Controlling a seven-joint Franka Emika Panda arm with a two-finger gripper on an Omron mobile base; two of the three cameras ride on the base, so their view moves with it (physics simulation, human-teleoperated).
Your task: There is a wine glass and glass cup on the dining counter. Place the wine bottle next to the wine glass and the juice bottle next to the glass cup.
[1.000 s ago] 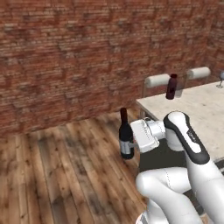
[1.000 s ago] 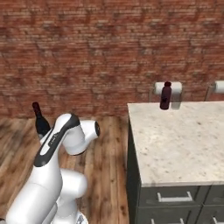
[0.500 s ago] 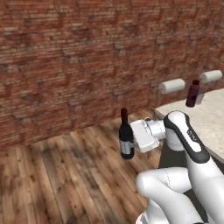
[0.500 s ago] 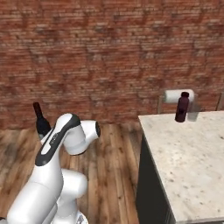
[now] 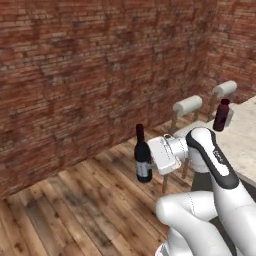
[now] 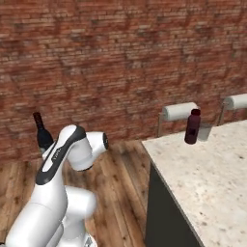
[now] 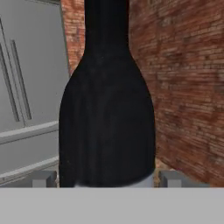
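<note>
- My jaws pinched the wine bottle upright — clear of the floor.
- Best keep it vertical, moving slowly toward the surface — wine glass unseen.

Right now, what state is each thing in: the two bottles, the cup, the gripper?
wine bottle: upright, capped, held off the floor, away from the counter
juice bottle: upright, capped, standing on the dining counter
glass cup: upright on the counter, right beside the juice bottle
gripper: shut on the wine bottle
</note>
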